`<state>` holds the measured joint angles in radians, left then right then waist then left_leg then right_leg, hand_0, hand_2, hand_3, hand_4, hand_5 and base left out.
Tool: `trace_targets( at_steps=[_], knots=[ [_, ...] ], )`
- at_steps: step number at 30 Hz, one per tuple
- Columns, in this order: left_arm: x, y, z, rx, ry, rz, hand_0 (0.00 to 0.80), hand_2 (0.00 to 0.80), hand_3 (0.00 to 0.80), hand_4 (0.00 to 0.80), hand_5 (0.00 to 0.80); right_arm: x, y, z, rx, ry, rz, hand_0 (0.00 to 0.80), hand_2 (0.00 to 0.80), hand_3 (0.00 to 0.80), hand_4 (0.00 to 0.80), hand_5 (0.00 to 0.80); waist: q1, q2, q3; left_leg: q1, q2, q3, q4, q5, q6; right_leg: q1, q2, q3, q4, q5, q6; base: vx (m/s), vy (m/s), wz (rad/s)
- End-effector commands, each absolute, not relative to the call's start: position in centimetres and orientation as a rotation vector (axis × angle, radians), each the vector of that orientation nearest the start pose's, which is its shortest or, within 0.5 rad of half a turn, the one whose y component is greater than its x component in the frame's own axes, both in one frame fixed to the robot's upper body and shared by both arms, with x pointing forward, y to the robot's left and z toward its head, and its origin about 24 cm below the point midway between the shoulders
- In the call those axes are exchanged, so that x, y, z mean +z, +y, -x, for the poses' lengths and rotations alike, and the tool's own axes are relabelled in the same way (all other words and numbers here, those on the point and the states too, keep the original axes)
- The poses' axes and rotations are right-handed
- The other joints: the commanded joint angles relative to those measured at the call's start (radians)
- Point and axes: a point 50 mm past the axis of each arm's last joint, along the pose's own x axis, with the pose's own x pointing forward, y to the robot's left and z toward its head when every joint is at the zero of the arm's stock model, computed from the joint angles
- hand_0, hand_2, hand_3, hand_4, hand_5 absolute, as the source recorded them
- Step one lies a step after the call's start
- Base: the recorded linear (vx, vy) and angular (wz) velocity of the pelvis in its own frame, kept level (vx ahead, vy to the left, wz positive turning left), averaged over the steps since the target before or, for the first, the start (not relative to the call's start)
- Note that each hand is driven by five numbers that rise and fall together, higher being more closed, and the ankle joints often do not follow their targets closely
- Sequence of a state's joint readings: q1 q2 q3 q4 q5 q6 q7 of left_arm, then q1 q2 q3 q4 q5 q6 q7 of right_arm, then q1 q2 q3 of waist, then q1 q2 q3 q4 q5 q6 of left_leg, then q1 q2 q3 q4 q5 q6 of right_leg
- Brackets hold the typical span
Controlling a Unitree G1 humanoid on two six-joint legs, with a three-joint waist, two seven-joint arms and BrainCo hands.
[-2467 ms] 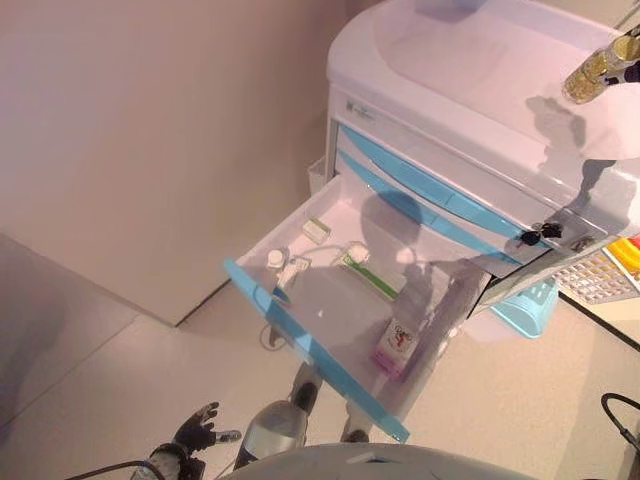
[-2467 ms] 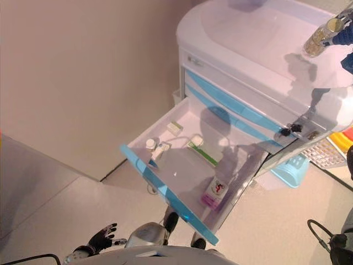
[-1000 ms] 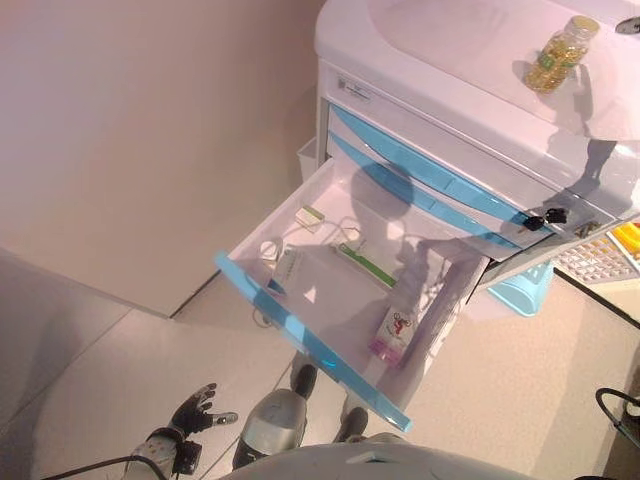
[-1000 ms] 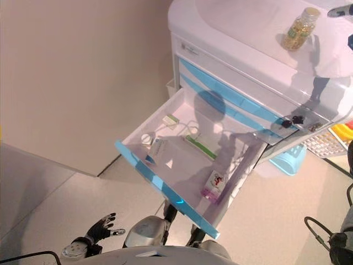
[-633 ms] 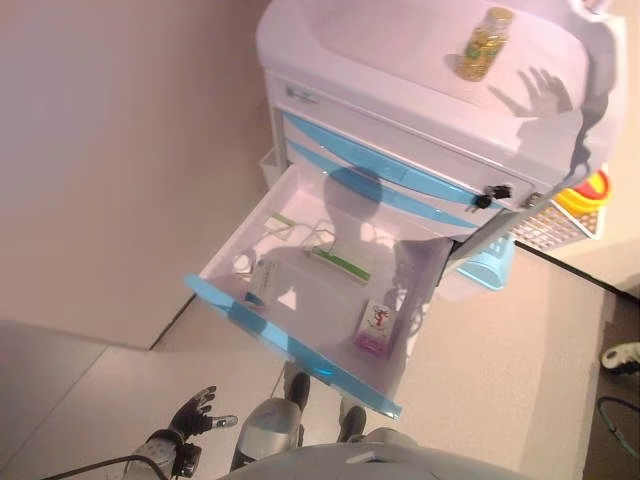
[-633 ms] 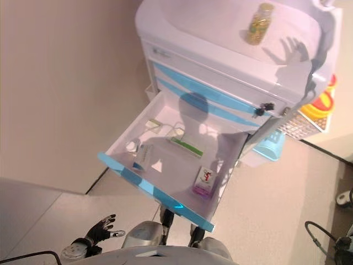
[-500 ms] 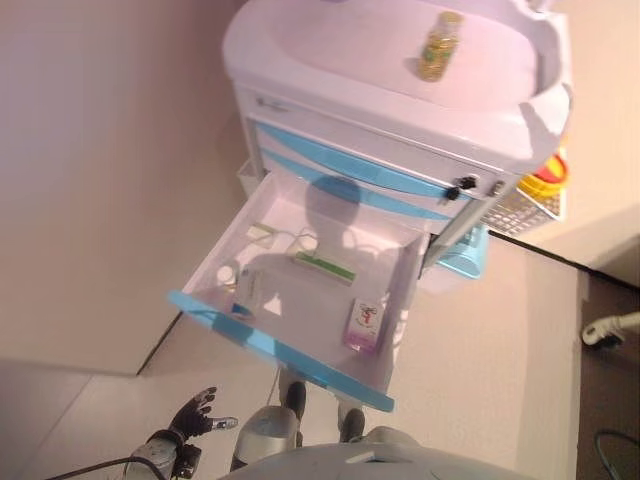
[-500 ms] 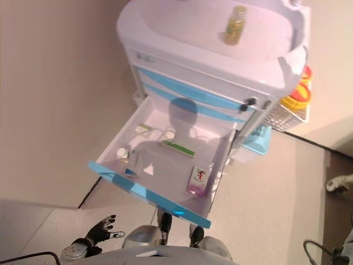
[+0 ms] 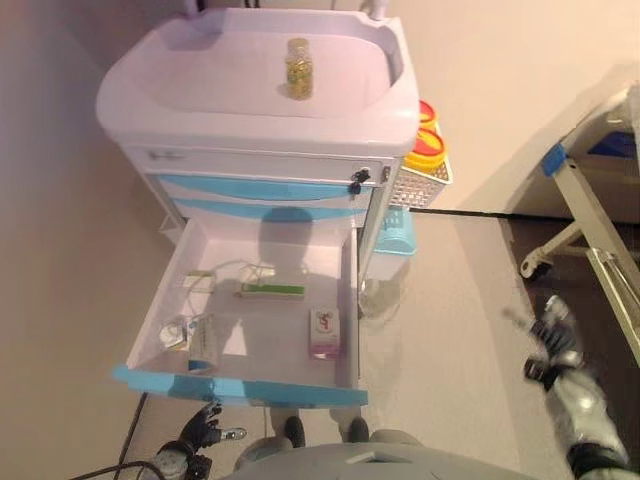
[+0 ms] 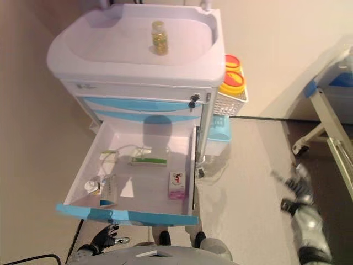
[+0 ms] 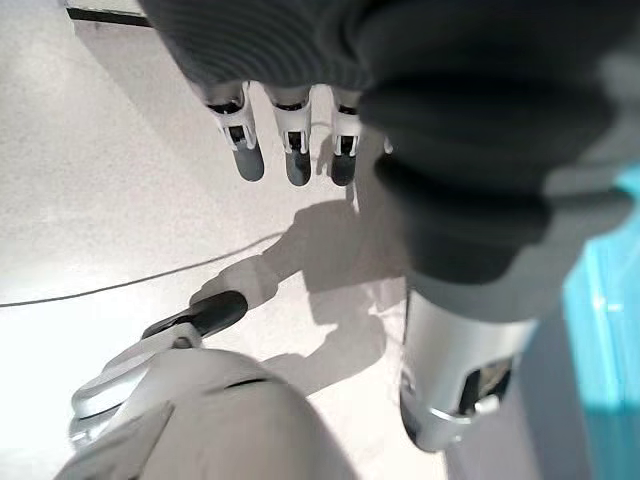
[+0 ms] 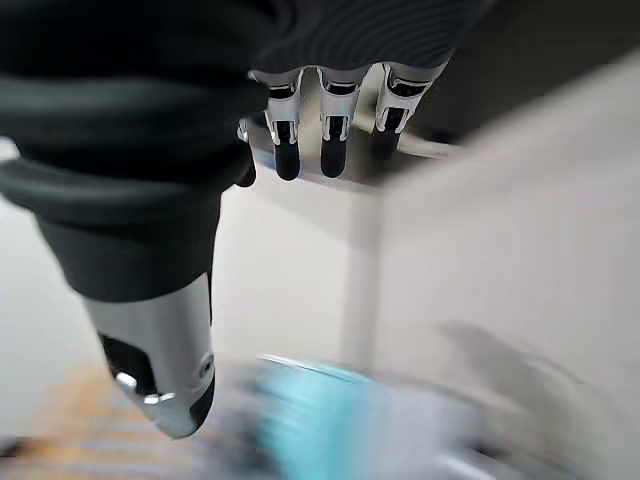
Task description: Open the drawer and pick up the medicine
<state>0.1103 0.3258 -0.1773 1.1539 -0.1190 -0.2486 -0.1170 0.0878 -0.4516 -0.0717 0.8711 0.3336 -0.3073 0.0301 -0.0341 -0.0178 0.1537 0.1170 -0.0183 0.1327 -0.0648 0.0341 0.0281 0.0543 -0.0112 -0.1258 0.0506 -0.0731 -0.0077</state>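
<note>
A medicine bottle (image 9: 298, 68) with yellow pills stands upright on top of the white and blue cart (image 9: 180, 105). The cart's lower drawer (image 9: 160, 310) is pulled wide open. In it lie a pink and white box (image 9: 325, 333), a green and white box (image 9: 270, 291), a small round bottle (image 9: 176, 333) and some small packs. My right hand (image 9: 551, 340) hangs low at the right, open and empty, far from the cart. My left hand (image 9: 203, 428) hangs low below the drawer front, open and empty.
A white wire basket with yellow and red containers (image 9: 425, 150) hangs on the cart's right side, with a light blue bin (image 9: 396, 232) below it. A bed frame on castors (image 9: 585, 215) stands at the far right. A wall runs along the left.
The camera has swung so the cart now shows head-on. The bottle stands free on the cart top. My right hand has dropped from the cart top to low at the right.
</note>
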Motion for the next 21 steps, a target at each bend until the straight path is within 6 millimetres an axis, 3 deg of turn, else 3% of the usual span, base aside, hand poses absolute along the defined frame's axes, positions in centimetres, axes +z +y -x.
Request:
trace_targets(
  at_steps=[1,3,6,7,10,13,18,21],
  knots=[
    [-14.7,25.3,-9.1,0.008,0.988,-0.195,0.000,0.000,0.000,0.000,0.000,-9.9,-29.8,-14.4,-0.156,0.653,0.286,0.000,0.000,0.000,0.000,0.000,0.000,0.003,-0.008,-0.015,-0.023,-0.020,0.066,-0.131,-0.010,-0.017,-0.025,-0.026,0.063,-0.046,0.075,0.004,-0.041,-0.10],
    [-14.8,24.9,-9.3,0.004,0.985,-0.194,0.000,0.000,0.000,0.000,0.000,-12.4,-29.2,-11.2,-0.162,0.855,0.344,0.000,0.000,0.000,0.000,0.000,0.001,0.012,-0.001,-0.017,-0.022,-0.025,0.068,-0.129,-0.011,-0.017,-0.024,-0.033,0.069,-0.050,0.070,0.003,-0.020,-0.02],
    [-14.9,24.4,-9.6,-0.012,0.975,-0.204,0.000,0.000,0.000,0.000,0.000,-14.0,-28.8,-8.2,-0.088,1.035,0.408,0.000,0.000,0.000,0.000,0.000,0.002,0.031,0.017,-0.021,-0.021,-0.041,0.074,-0.125,-0.012,-0.019,-0.026,-0.045,0.085,-0.057,0.062,0.018,-0.009,0.03],
    [-14.9,24.3,-9.7,-0.017,0.969,-0.204,0.000,0.000,0.000,0.000,0.000,-14.1,-28.6,-8.1,-0.066,1.040,0.416,0.000,0.000,0.000,0.000,0.000,0.001,0.036,0.022,-0.023,-0.021,-0.046,0.077,-0.124,-0.013,-0.022,-0.028,-0.049,0.093,-0.060,0.061,0.036,0.008,0.06],
    [-14.2,24.1,-11.0,-0.034,0.873,-0.211,0.000,0.000,0.000,0.000,0.000,-13.6,-28.0,-9.7,0.000,0.978,0.471,0.000,0.000,0.000,0.000,0.000,-0.005,0.057,0.051,-0.061,-0.022,-0.061,0.108,-0.124,-0.012,-0.069,-0.039,-0.050,0.148,-0.081,0.053,-0.034,0.034,0.08],
    [-12.3,24.0,-14.7,-0.095,0.702,-0.292,0.000,0.000,0.000,0.000,0.000,-11.9,-28.0,-13.4,0.127,0.837,0.621,0.000,0.000,0.000,0.000,0.000,-0.011,0.073,0.123,-0.153,-0.023,-0.063,0.176,-0.123,-0.015,-0.170,-0.057,-0.050,0.218,-0.091,0.037,-0.256,0.079,-0.09],
    [-8.6,23.5,-20.0,-0.171,0.485,-0.401,0.000,0.000,0.000,0.000,0.000,-9.0,-30.2,-17.0,0.134,0.740,0.753,0.000,0.000,0.000,0.000,0.000,-0.021,0.101,0.230,-0.303,-0.015,-0.040,0.312,-0.122,-0.008,-0.346,-0.075,-0.042,0.394,-0.115,0.005,-0.165,0.114,-0.04],
    [-6.5,24.1,-22.0,-0.179,0.402,-0.468,0.000,0.000,0.000,0.000,0.000,-7.9,-31.0,-18.1,0.109,0.720,0.752,0.000,0.000,0.000,0.000,0.000,-0.024,0.099,0.258,-0.385,-0.023,-0.032,0.386,-0.131,0.007,-0.439,-0.069,-0.020,0.487,-0.131,-0.005,-0.042,0.063,-0.04]
  ],
)
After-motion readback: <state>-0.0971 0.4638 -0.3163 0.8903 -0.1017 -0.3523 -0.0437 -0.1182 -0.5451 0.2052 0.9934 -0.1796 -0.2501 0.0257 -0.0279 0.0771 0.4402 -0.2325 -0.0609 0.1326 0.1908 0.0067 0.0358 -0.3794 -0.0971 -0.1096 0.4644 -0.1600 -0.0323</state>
